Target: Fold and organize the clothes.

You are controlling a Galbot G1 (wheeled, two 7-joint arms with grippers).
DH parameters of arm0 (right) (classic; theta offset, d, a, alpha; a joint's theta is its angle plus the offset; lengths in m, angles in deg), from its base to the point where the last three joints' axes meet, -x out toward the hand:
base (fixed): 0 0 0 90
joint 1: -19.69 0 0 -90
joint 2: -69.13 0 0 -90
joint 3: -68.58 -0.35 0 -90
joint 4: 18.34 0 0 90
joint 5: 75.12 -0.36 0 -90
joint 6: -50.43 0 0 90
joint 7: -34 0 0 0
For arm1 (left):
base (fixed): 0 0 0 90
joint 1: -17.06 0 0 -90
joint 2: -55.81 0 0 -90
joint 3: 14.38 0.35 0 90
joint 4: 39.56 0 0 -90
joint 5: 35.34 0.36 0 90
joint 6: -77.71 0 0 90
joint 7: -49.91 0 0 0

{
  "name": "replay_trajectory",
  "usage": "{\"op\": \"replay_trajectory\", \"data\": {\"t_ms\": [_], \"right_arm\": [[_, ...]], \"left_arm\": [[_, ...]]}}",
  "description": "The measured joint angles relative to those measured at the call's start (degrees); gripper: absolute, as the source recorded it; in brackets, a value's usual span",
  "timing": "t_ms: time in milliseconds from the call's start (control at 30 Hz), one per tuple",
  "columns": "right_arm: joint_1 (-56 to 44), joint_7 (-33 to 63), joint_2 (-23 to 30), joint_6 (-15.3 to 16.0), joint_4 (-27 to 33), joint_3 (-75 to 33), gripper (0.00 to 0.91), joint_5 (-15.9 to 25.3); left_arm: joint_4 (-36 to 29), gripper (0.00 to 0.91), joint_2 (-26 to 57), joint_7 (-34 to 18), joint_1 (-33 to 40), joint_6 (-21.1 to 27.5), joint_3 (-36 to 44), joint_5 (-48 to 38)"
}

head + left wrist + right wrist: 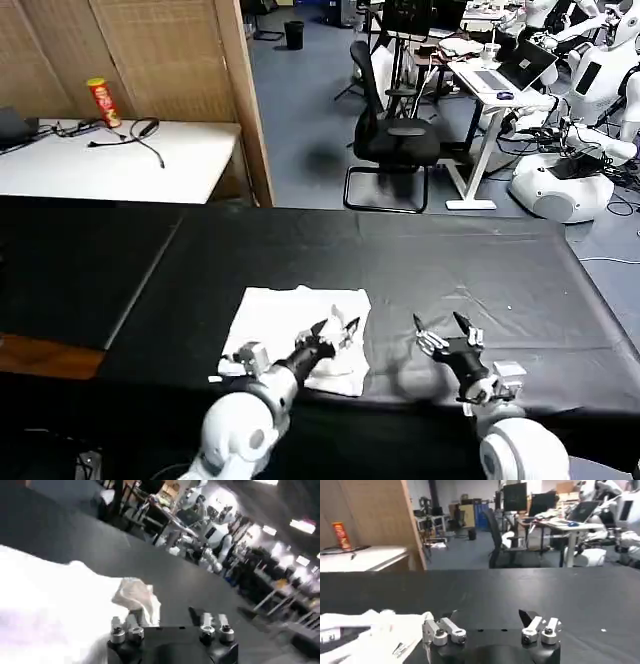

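The clothes are one white T-shirt point(295, 322), lying folded into a rough rectangle on the black tablecloth point(470, 265) near the table's front edge. My left gripper point(336, 328) hovers over the shirt's right edge and is open. In the left wrist view a raised bunch of the shirt point(136, 596) stands against one finger of the left gripper point(162, 615), and the other finger is clear of it. My right gripper point(441, 333) is open over bare black cloth to the right of the shirt. In the right wrist view the right gripper point(490, 616) holds nothing, and the shirt point(367, 632) lies off to one side.
A white side table point(180, 165) at the back left carries a red and yellow can point(101, 100) and cables. Beyond the table stand a wooden screen point(170, 60), a black office chair point(395, 135) and a desk with a laptop point(505, 75).
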Motion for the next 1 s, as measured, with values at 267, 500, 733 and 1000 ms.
{"op": "replay_trajectory", "data": {"t_ms": [267, 500, 733, 1000], "right_arm": [[6.45, -0.35, 1.11, -0.21, 5.10, 10.24, 0.878, 4.73], [9.18, 3.06, 3.54, -0.48, 10.42, 12.75, 0.878, 13.04], [7.82, 5.51, 6.85, 1.68, 9.53, 10.64, 0.878, 14.92], [2.80, 4.80, 7.48, 0.61, 3.89, 6.34, 0.878, 9.95]], "left_arm": [[-0.92, 0.878, 7.58, 0.36, -2.37, -3.03, -8.15, 8.18], [-0.01, 0.878, 8.02, 1.47, -4.51, -4.93, -10.98, 12.84], [2.98, 0.878, 8.15, 2.61, -4.61, -7.28, -13.40, 12.98], [7.54, 0.878, 7.24, 3.84, -3.71, -8.94, -15.74, 9.36]]}}
